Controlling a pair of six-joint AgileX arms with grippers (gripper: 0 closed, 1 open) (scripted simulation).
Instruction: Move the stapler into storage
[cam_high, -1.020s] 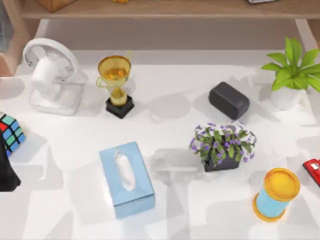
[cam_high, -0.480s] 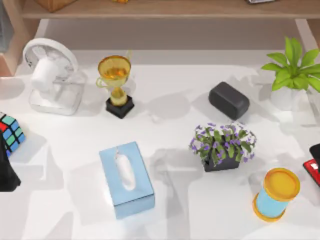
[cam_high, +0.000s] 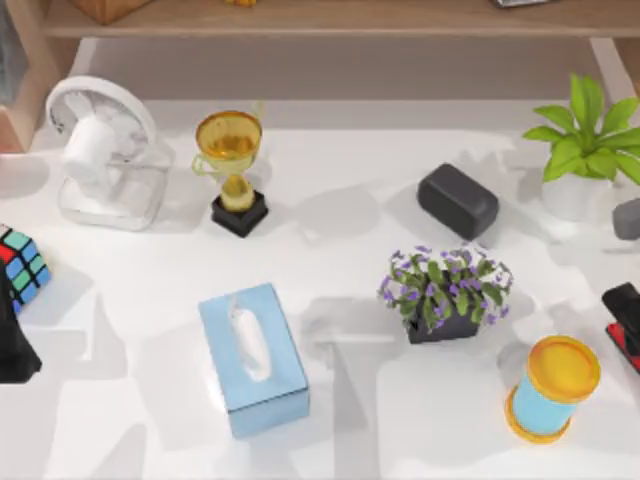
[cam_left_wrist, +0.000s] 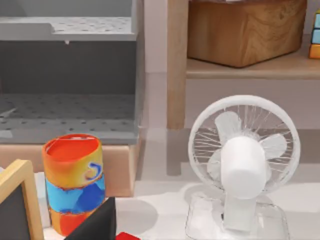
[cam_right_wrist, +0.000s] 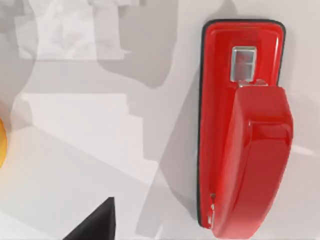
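At the table's right edge the stapler (cam_right_wrist: 243, 131) lies flat on the white table (cam_high: 350, 190), just beside the yellow-lidded blue cup (cam_high: 553, 388); my right gripper hangs above it, its opening impossible to tell; my left arm sits parked at the left.

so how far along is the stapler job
Barely started. Nothing looks done: the red stapler lies flat on the white table at its right edge, beside the yellow-lidded blue cup. In hand: the right arm reaches in over it, its wrist camera looking straight down on the stapler. Left: grasping, lifting and carrying it into storage. The left arm sits at the table's left edge.
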